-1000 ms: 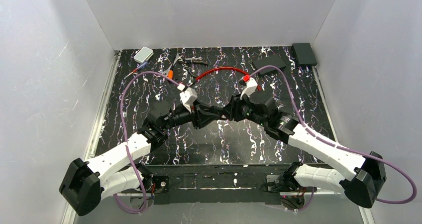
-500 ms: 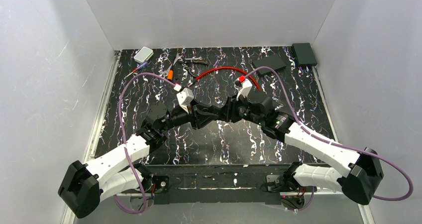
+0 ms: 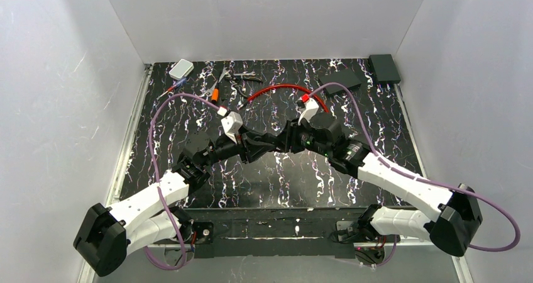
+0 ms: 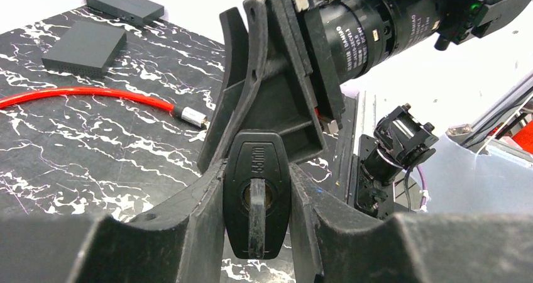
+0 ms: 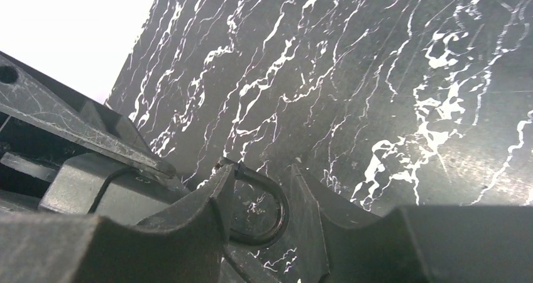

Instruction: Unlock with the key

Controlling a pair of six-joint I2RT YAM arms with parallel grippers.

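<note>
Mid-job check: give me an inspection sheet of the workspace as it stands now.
Surface: black marbled table; both arms meet above its middle.
Job's things: padlock, keyhole facing the left wrist camera; shackle inside the right hand; key not clearly seen.
Clutter: red cable, white box, black boxes, small tools, all toward the far edge.
Grippers: left hand shut on padlock; right hand's grip on shackle unclear.
Cables: purple cables loop from both wrists.
Surroundings: white walls.

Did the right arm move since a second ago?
Yes. The right arm slid a little to the left, away from the flat black box at the back.
</note>
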